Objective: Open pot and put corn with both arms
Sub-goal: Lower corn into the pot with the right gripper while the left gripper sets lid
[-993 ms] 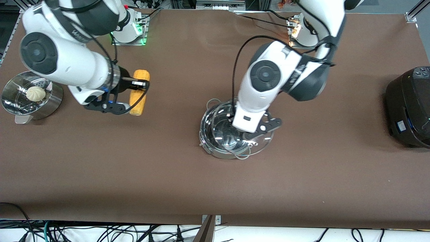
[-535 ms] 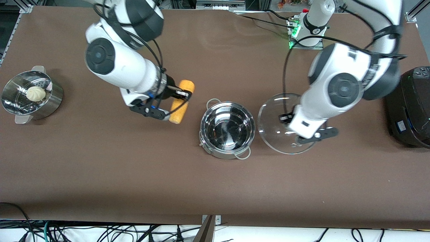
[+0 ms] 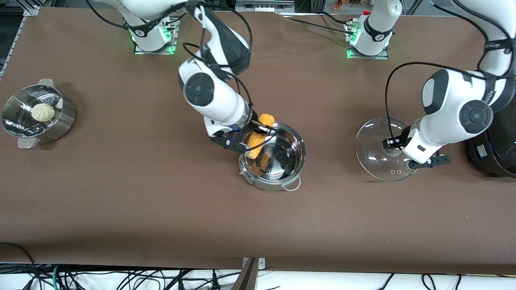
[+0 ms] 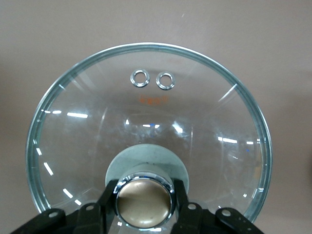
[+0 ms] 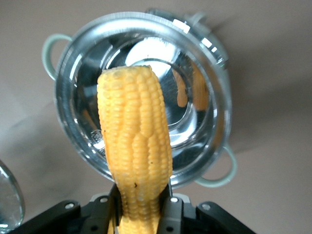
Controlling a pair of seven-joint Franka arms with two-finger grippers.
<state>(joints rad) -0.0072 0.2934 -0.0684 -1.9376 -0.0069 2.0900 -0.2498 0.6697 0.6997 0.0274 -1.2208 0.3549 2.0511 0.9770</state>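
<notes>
Brown table (image 3: 161, 209), plain surface. Open steel pot (image 3: 282, 183) near the middle. Steamer pot (image 3: 60, 125) holding a white bun (image 3: 43, 112) at the right arm's end. Black cooker (image 3: 494, 159) at the left arm's end. Arm bases bolted along the edge farthest from the front camera.

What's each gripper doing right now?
Left gripper: closed on the lid knob, beside the pot.
Right gripper: closed on the corn, over the pot.

In the right wrist view the corn's (image 5: 136, 146) lower end runs off the frame edge between the right gripper's (image 5: 141, 207) fingers. In the left wrist view the left gripper's (image 4: 143, 202) fingers hide the knob's (image 4: 144, 197) sides, and the lid's (image 4: 146, 112) rim nearest that gripper is cut off.
</notes>
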